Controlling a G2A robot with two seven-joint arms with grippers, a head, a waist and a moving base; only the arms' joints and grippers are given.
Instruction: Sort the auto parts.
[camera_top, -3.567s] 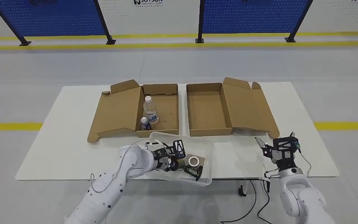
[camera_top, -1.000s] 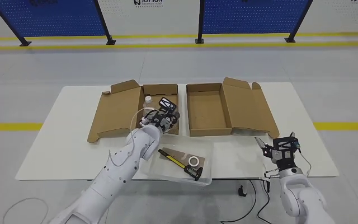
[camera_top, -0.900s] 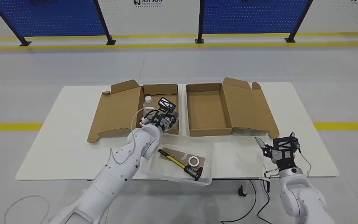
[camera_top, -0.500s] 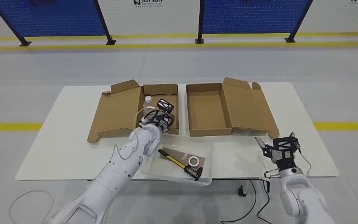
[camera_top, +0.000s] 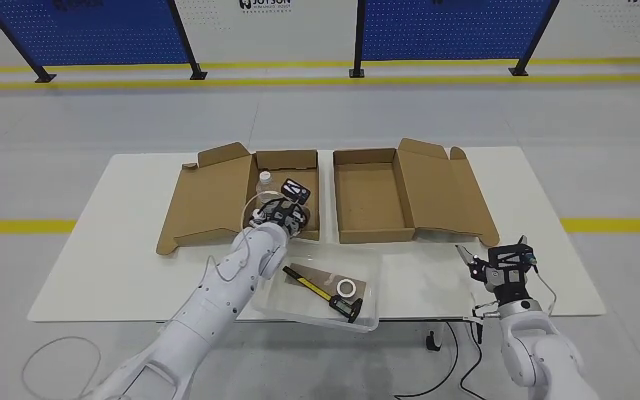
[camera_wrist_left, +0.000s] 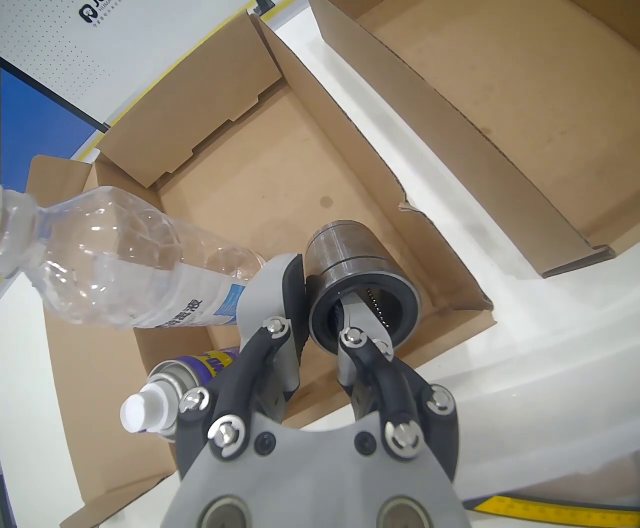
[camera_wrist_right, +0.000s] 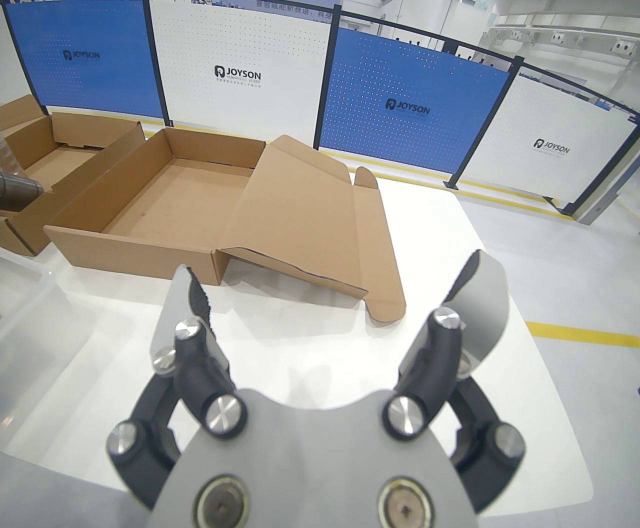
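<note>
**Left gripper** (camera_wrist_left: 320, 305) is pinching the wall of a dark steel linear bearing (camera_wrist_left: 360, 270), one finger lying outside the sleeve and the other reaching into its bore. The part is hanging over the near corner of the left cardboard box (camera_wrist_left: 280, 165), right at the fingertips.

**Risks:**
- The fingers are taking only a thin rim, so the heavy sleeve is liable to be pivoting or sliding free under any jolt.
- Released here, it could be rolling on its round side into the clear bottle (camera_wrist_left: 125, 260) standing just beside the fingers, or striking the spray can (camera_wrist_left: 170, 385) standing close under the gripper's knuckles.
- Let go too near the box wall, it could be tipping out onto the table.

**Contents:**
- The left box is holding the bottle and the can.
- The right cardboard box (camera_wrist_left: 480, 100), farther off beyond the bearing, is showing a bare floor.
- The clear bin (camera_top: 340, 260), behind the gripper toward the robot, is holding a yellow-handled tool (camera_top: 305, 282), a pale ring (camera_top: 347, 288) and what is probably a small black part (camera_top: 347, 308).

**Right gripper** (camera_wrist_right: 330, 295) is resting with jaws spread wide, holding nothing, off to the side of the right box's open flap
</note>
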